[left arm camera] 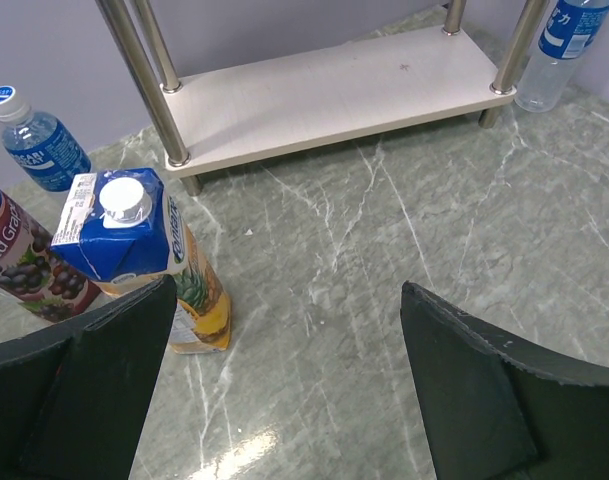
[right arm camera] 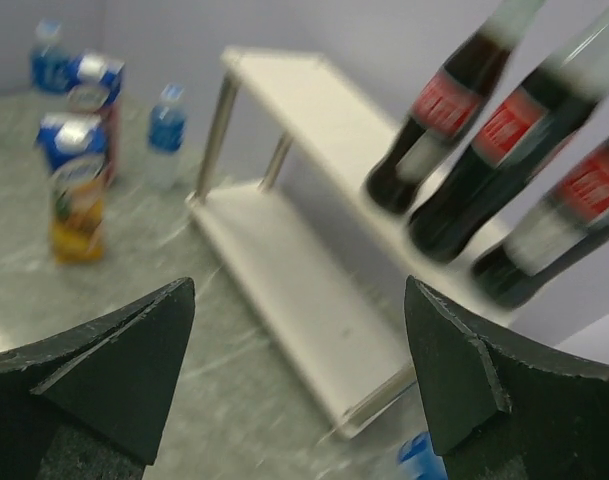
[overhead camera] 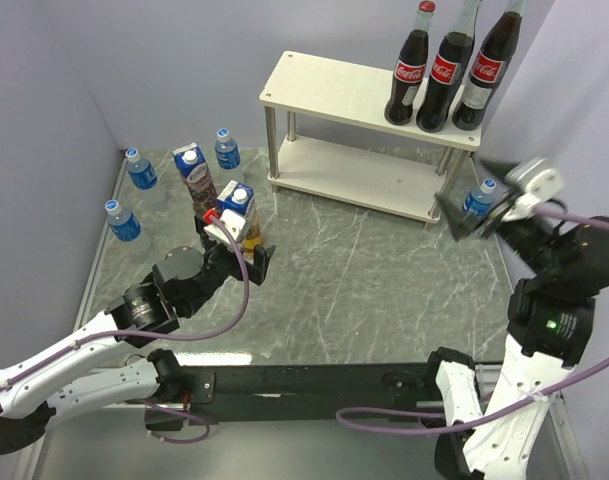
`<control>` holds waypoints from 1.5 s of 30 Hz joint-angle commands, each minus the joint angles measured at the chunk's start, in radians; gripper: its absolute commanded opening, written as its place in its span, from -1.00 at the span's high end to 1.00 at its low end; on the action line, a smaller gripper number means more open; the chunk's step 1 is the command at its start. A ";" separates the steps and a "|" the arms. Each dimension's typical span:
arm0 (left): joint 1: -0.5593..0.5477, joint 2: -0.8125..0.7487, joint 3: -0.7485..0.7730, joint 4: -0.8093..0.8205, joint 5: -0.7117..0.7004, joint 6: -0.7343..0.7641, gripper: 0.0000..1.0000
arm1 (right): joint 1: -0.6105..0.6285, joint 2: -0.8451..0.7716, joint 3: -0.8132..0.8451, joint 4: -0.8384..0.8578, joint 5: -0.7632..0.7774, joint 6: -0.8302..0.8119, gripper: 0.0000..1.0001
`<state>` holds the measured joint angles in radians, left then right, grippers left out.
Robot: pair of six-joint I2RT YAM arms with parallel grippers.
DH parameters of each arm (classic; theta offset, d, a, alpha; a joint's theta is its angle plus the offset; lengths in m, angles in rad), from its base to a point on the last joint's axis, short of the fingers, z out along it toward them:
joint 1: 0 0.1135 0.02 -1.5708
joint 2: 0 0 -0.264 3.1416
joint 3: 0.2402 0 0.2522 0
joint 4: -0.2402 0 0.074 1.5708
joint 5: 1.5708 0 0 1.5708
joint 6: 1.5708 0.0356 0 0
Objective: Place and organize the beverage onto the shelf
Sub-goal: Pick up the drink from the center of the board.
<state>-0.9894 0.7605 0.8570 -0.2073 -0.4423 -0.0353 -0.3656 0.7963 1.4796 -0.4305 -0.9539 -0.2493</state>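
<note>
L gripper point(left arm camera: 287, 288) fingers apart w/ pineapple carton point(left arm camera: 144, 260) just beside one finger, R gripper point(right arm camera: 299, 285) fingers apart too, shelf point(right arm camera: 314, 345) ahead betw them

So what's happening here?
Two arms are stocking a shelf. Three Coca-Cola bottles stand on its top board; the lower board is bare. The left end effector is open beside the pineapple juice carton, not gripping it. The right end effector is open, empty. The grape juice carton and four water bottles stand on the table.
</note>
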 commanded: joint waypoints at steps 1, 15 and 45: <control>0.006 -0.020 0.028 0.034 -0.009 -0.043 -0.99 | -0.006 -0.044 -0.160 -0.212 -0.106 -0.175 -0.82; 0.026 -0.067 0.034 -0.043 -0.050 -0.277 -0.99 | 0.238 -0.114 -0.731 -0.130 0.018 -0.188 -0.77; 0.741 0.249 0.264 -0.190 0.402 -0.345 -0.89 | 0.277 0.001 -0.702 -0.258 0.181 -0.335 -0.78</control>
<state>-0.2745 0.9668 1.0340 -0.4046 -0.0978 -0.3878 -0.0746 0.8009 0.7441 -0.6743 -0.7509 -0.5476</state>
